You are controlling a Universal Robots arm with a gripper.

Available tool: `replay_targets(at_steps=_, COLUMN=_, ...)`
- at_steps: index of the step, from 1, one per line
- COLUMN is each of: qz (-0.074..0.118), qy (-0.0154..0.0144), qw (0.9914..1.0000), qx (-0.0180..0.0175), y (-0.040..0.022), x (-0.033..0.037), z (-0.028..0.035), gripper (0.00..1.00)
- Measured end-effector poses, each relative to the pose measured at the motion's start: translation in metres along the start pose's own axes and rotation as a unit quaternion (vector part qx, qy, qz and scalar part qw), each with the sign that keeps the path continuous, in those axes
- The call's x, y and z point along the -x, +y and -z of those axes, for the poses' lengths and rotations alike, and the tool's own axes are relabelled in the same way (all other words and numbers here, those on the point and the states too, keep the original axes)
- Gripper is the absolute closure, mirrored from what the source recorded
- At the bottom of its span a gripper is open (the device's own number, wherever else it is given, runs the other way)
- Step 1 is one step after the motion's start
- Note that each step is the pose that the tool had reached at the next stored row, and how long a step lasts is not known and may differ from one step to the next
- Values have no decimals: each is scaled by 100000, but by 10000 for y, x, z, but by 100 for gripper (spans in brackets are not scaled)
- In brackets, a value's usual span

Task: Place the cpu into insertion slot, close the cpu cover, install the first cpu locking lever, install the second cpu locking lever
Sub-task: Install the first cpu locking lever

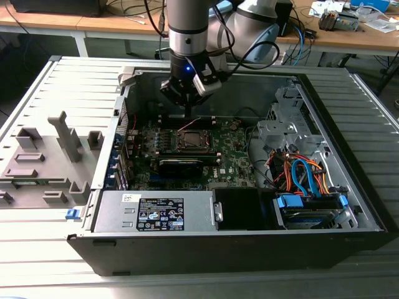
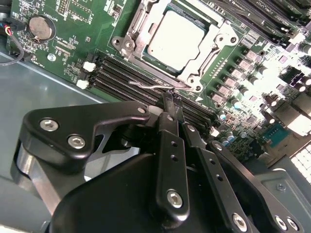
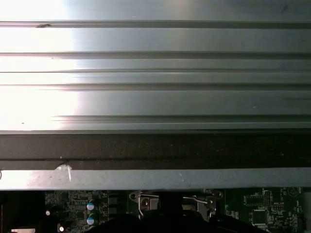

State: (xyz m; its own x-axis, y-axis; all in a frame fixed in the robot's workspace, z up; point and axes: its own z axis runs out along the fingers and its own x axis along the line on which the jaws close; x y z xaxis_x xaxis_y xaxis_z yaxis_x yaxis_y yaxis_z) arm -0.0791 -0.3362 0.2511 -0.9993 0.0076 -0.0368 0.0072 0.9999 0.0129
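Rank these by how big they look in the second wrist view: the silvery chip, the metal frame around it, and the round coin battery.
1. The cpu cover, the frame lying closed around the chip.
2. The cpu, showing through its window.
3. The coin battery, clearly smallest.

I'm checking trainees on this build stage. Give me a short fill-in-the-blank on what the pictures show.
1. The chip sits in the socket, framed by the metal ____.
2. The hand hangs beside the socket, its fingertips by a thin wire ____.
3. The circuit board is coloured ____.

Missing words: cover; lever; green
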Motion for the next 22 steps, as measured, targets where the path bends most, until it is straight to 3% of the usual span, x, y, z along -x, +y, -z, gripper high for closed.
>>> replay_targets(at_steps=22, qz=-2, qy=-1, qw=100000, qx=2, y=1, x=104, z=-8, gripper=89)
